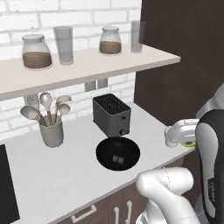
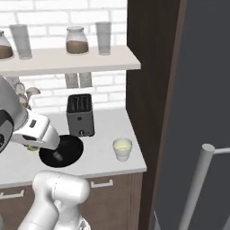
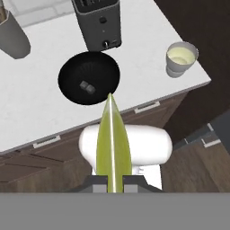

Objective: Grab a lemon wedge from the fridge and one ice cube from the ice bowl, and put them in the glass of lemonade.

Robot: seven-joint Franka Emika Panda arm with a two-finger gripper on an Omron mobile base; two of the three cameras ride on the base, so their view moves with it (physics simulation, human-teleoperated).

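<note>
Lemon wedge [image 3: 112,143] held in front of ice bowl [image 3: 72,87], cubes inside

You have the counter [image 1: 65,175] running under a wall shelf [image 1: 87,65], with the toaster [image 1: 112,114] at the back and the ice bowl [image 1: 118,153] just in front of it, two ice cubes [image 3: 86,86] lying inside. The utensil holder [image 1: 51,131] stands to the left of both, and the glass of lemonade [image 2: 122,148] sits to the right near the counter's front corner, with the fridge [image 2: 202,90] beyond the tall panel on that side. On the shelf, two jars [image 1: 36,51] and two tumblers [image 1: 64,44] alternate in a row.
</note>
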